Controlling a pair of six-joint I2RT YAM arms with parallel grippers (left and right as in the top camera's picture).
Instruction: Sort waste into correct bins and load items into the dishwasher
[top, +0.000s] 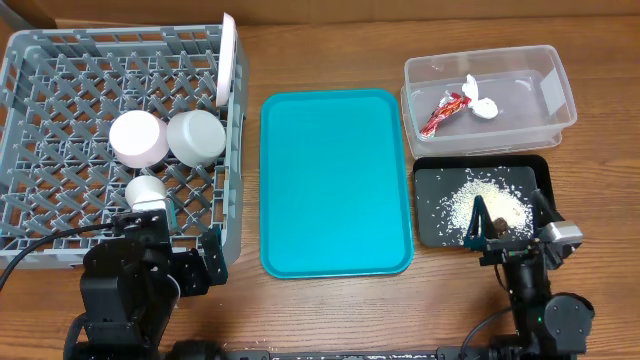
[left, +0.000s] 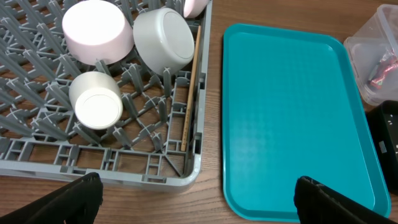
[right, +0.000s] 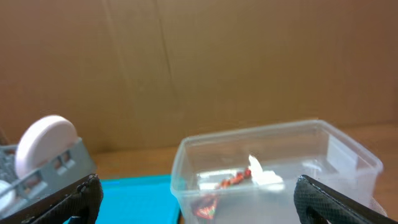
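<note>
Now: tray (top: 335, 180) bare, both arms raised at near table edge, jaws wide.
Left gripper (left: 199, 200) and right gripper (right: 199, 202) hold nothing. Pink bowl (top: 139, 137), white bowl (top: 195, 136) and cup (top: 146, 189) sit in rack (top: 60, 80); wrapper (top: 445, 110) lies in clear bin (top: 560, 90), rice (top: 490, 205) in black bin (top: 535, 165). Bowls prob. rigid, smooth, slippery: grip at rim. Wrapper light, crinkly: pinch mid-body.

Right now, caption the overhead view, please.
Teal tray lies between the dish rack, a clear bin and a black bin.
</note>
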